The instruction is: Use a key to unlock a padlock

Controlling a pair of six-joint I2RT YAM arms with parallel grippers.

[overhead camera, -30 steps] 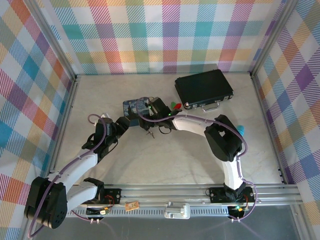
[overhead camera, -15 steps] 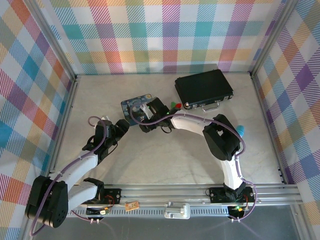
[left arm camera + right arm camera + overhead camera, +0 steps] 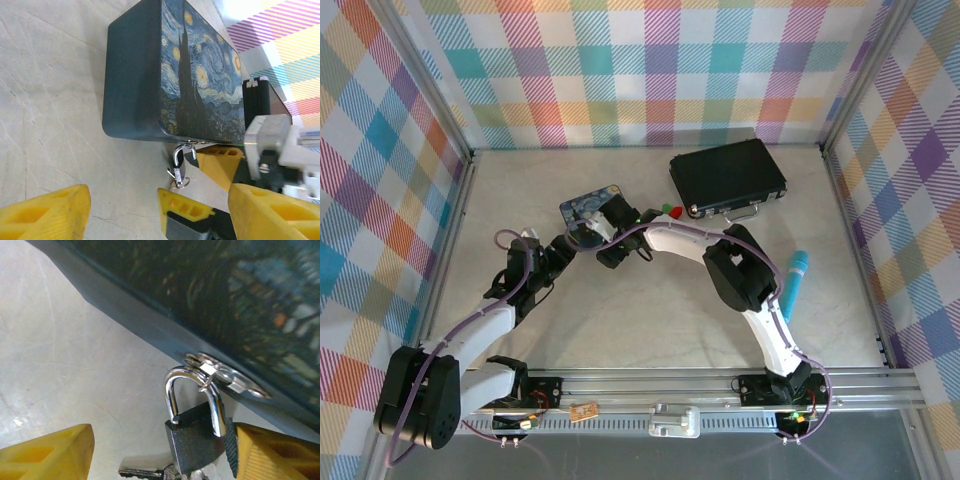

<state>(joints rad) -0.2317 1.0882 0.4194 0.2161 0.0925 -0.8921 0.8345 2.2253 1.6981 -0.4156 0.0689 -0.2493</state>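
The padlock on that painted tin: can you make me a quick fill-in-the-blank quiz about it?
1. The padlock hangs by its shackle from the clasp of the ___ starry-painting tin.
2. Its body is dark, and its shackle is ___.
3. The right claw has a ___ finger on each side of the padlock.
Missing words: blue; silvery; yellow.

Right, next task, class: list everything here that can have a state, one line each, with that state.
blue tin: lid shut.
padlock: shackle end looks sprung free of its body, hooked through the blue tin's hasp.
key: at the padlock's base, apparently inserted.
black case: closed.
left gripper: open, empty.
right gripper: open, straddling the padlock.
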